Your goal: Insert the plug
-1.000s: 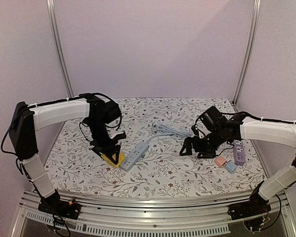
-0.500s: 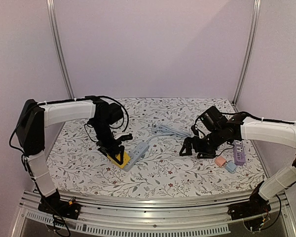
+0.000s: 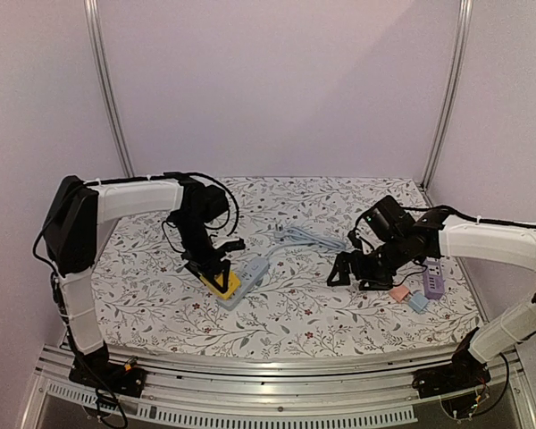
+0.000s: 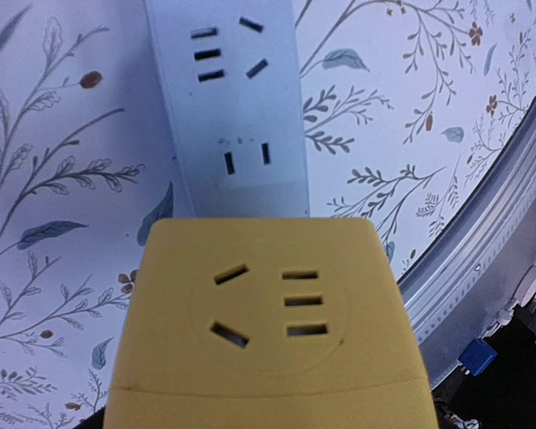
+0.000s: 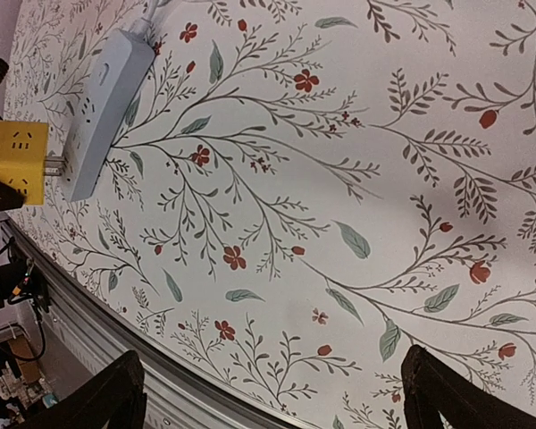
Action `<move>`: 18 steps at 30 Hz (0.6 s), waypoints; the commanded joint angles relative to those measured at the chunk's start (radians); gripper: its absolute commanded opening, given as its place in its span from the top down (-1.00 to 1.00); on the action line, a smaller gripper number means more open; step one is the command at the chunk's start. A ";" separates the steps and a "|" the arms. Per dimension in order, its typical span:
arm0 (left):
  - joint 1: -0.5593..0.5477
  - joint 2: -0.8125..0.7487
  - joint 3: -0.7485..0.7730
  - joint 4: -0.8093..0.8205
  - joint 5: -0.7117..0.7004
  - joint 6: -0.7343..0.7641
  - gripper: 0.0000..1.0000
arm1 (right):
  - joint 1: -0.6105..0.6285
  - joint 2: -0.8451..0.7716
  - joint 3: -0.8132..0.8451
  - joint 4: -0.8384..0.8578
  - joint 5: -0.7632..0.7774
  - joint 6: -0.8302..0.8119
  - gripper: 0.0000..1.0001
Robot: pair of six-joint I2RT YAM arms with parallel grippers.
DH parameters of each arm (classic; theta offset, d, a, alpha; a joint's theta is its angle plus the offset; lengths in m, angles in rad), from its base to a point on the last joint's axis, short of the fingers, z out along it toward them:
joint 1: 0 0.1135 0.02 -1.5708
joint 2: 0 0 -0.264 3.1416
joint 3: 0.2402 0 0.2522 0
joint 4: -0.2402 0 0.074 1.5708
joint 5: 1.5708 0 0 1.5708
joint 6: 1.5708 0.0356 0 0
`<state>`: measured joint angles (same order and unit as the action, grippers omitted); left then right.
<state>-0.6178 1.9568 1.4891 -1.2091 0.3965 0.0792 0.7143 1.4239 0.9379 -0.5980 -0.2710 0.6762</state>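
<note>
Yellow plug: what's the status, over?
Left gripper shut on yellow plug. Prongs showing at power strip, not seated. Right gripper open, empty, apart. Nothing blocking.

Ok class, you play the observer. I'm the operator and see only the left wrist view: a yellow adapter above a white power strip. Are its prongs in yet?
Observer: Not fully. The right wrist view shows the yellow adapter side-on, with its metal prongs bare between it and the white power strip.
Operator: Where is the other arm?
Observer: The right claw hangs open over the floral cloth, apart from that strip.
Operator: Anything else lying about?
Observer: A purple strip, a pink adapter and a blue adapter sit by the right arm.
</note>
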 commanded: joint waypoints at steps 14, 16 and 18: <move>0.038 -0.013 -0.040 0.020 0.078 -0.002 1.00 | 0.007 -0.043 -0.039 0.010 0.009 0.016 -0.98; 0.038 -0.013 -0.043 0.023 0.108 -0.004 1.00 | 0.008 -0.042 -0.041 0.014 0.007 0.016 -0.98; 0.038 -0.010 -0.035 0.015 0.110 -0.009 1.00 | 0.007 -0.042 -0.042 0.016 0.005 0.016 -0.98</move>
<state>-0.5884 1.9598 1.4654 -1.1923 0.4618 0.0776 0.7147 1.4033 0.9089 -0.5964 -0.2710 0.6880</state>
